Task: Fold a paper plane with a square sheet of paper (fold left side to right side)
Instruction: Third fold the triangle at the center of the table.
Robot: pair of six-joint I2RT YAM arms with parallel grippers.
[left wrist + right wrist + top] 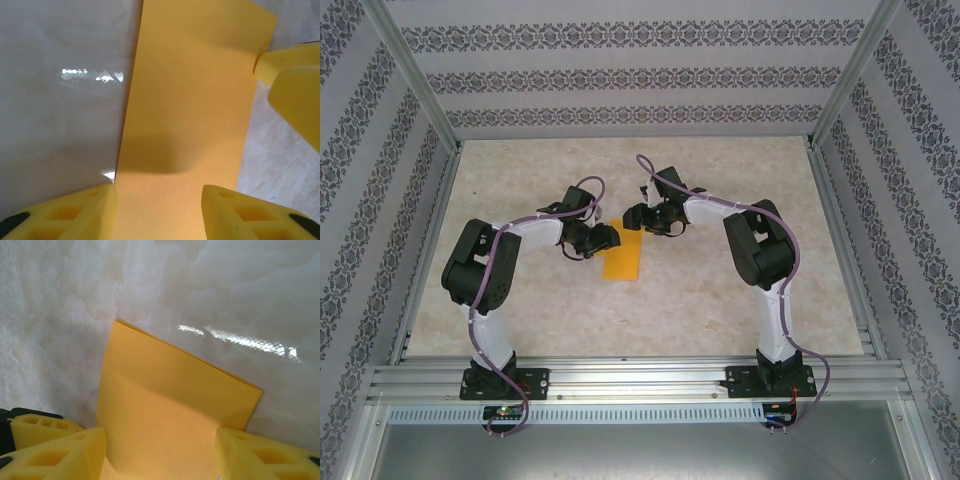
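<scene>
Straddling the orange paper (185, 125), left fingers (65, 215) and right fingers (55, 455) stand released, their bases cut off.

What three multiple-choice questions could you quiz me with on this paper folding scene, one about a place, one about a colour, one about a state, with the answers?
1. Where is the orange paper?
A. On the table, between the left gripper and the right gripper.
B. Held up in the air.
C. Hanging off the table's edge.

2. What colour are the gripper fingers?
A. Black.
B. Yellow.
C. Blue.

3. How does the paper lie?
A. Crumpled into a ball.
B. Rolled into a tube.
C. Flat, as a narrow rectangle.

Answers:
1 A: the top view shows it on the table between both gripper tips.
2 B: both wrist views show yellow fingers.
3 C: every view shows a flat strip with straight edges.
</scene>
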